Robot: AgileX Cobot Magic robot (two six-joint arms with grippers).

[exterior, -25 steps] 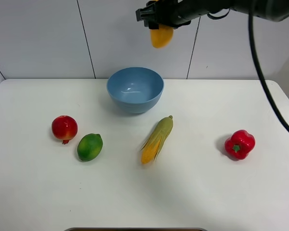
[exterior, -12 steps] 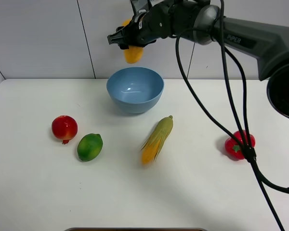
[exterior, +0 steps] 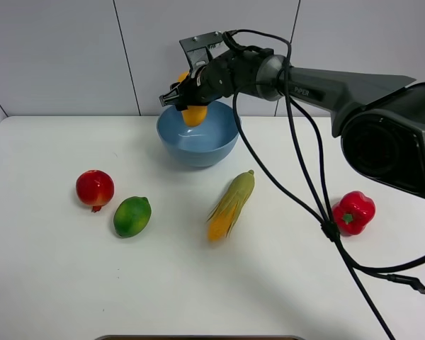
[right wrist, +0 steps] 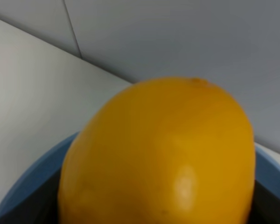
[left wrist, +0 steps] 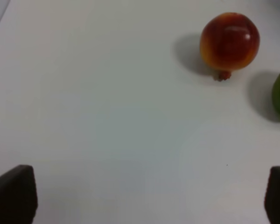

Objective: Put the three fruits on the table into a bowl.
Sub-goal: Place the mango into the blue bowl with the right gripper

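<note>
One pomegranate (exterior: 95, 189) and one lime (exterior: 132, 216) lie on the table (exterior: 283, 283), left of the single blue bowl (exterior: 198, 152). The left gripper (left wrist: 140, 191) is spread wide and empty. The right gripper (exterior: 188, 99) clamps the one mango (exterior: 193, 115) just above the bowl. One corn cob (exterior: 231, 205) lies right of the bowl, one pepper (exterior: 353, 212) farther right.

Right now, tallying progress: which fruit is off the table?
The yellow-orange mango: the right gripper holds it in its jaws over the blue bowl; pomegranate and green fruit lie on the table.
</note>
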